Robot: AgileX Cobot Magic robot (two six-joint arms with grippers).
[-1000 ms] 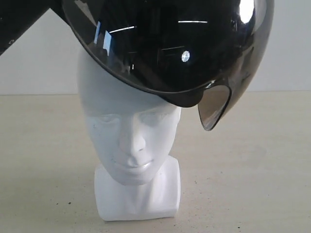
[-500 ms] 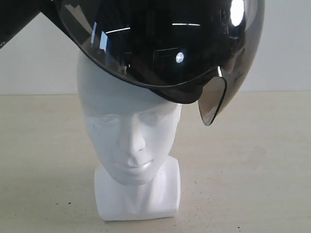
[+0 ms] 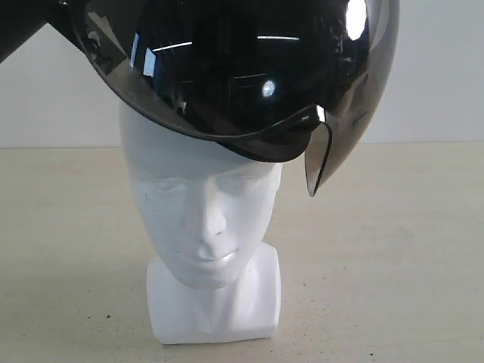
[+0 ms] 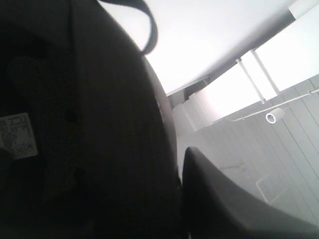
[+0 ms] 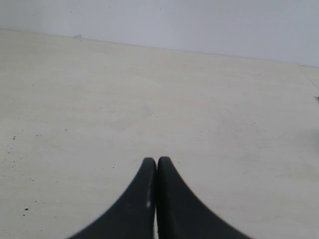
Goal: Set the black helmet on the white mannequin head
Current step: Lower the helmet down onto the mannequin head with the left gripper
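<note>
The black helmet (image 3: 227, 68) hangs tilted over the crown of the white mannequin head (image 3: 204, 219), its rim low over the forehead. The smoky visor (image 3: 325, 151) droops at the right of the face. My left gripper (image 4: 180, 164) is shut on the helmet's rim: one finger (image 4: 209, 189) lies outside the shell and the padded lining (image 4: 99, 124) fills the other side. In the exterior view only a dark piece of the left arm (image 3: 19, 26) shows at the top left. My right gripper (image 5: 157, 162) is shut and empty above bare table.
The head stands on its blocky white base (image 3: 215, 310) on a beige table (image 3: 378, 265) before a pale wall. A helmet strap loop (image 4: 144, 25) and a white label (image 4: 17, 134) show in the left wrist view.
The helmet has shifted left and a little lower over the head, its visor corner swinging in toward the face. The mannequin head has not moved.
</note>
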